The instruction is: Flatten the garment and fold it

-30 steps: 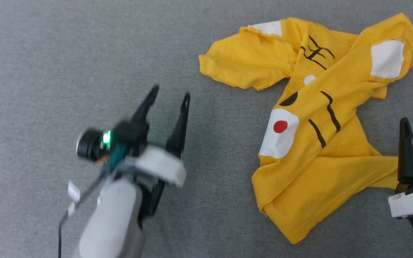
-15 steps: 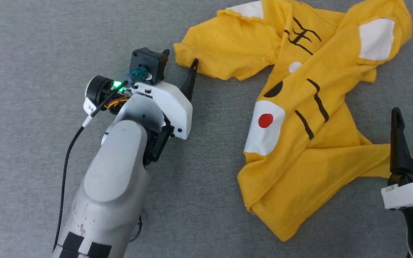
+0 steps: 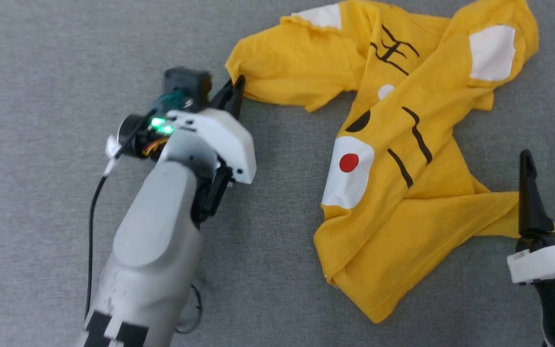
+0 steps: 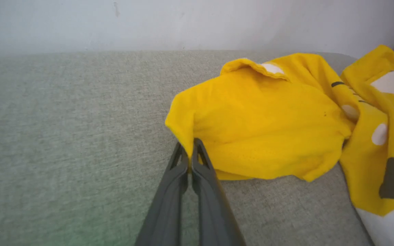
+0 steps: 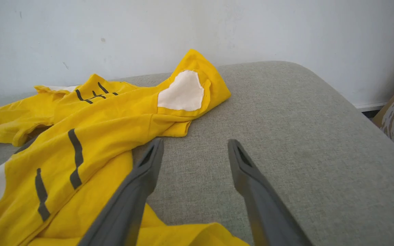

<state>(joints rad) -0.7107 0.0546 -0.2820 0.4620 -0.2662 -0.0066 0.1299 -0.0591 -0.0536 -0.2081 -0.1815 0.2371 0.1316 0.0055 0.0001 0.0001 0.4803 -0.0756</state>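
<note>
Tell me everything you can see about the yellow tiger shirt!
The yellow T-shirt looks like soft, thin cotton. It is printed with a tiger face: a white muzzle with a red cheek dot, a black eye, black stripes and white ear patches. It lies crumpled and folded over itself on the grey fabric surface, not flat. The left gripper is shut on the edge of its leftmost flap. The open right gripper sits over a bottom corner; I cannot tell whether it touches.

The left arm stretches forward, left gripper pinched tight on the shirt's edge — right gripper sits higher, fingers spread wide.
</note>
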